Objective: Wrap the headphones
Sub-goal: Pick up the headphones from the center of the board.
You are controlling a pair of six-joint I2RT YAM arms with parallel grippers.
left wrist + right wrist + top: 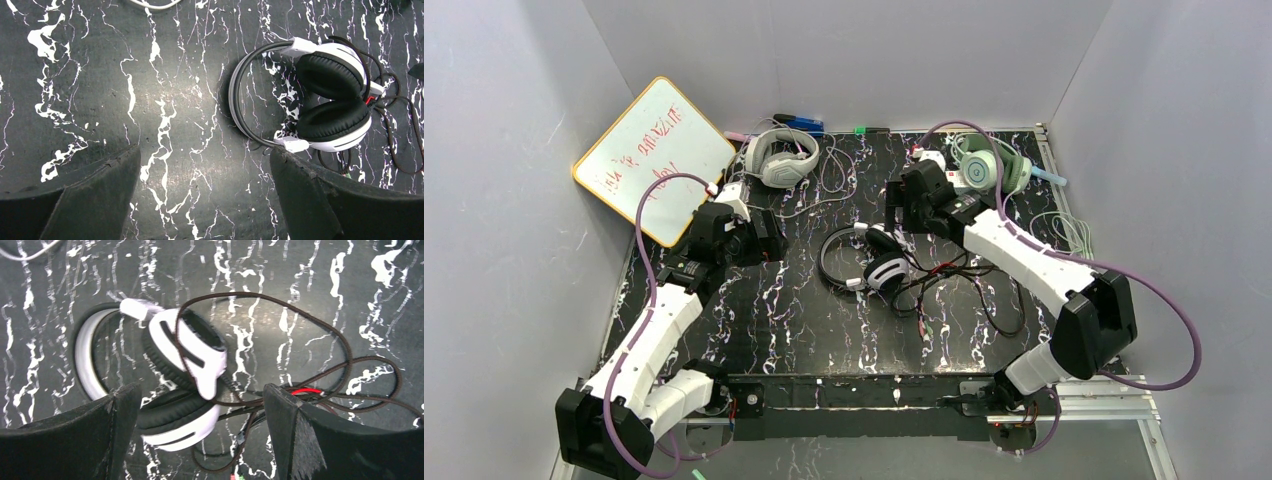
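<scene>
Table [754, 320], black marbled top, two arms at the near edge. Black headset [869, 262], white cups with black pads, lies near the table's centre with its band flat and the two cups close together; its black cable [954, 290] is unwrapped, sprawled in loose tangled loops on the right side, with one loop draped over a cup [200, 347] in the right wrist view. Grey headset [779, 157] sits at the far edge, left of centre, its grey cable [834, 165] lying loose beside it. Green headset [989, 165] is at the far right corner, with its pale cable [1069, 232] trailing toward the right edge. Left gripper [205, 155] has its fingers spread wide and holds nothing, over bare tabletop left of the black headset [320, 100]. Right gripper [200, 390] also has its fingers spread wide and holds nothing, above the black headset's cups and cable; whether it touches them cannot be told. Whiteboard [654, 155] with red writing leans at the far left corner. Pens [799, 122] lie along the far edge.
</scene>
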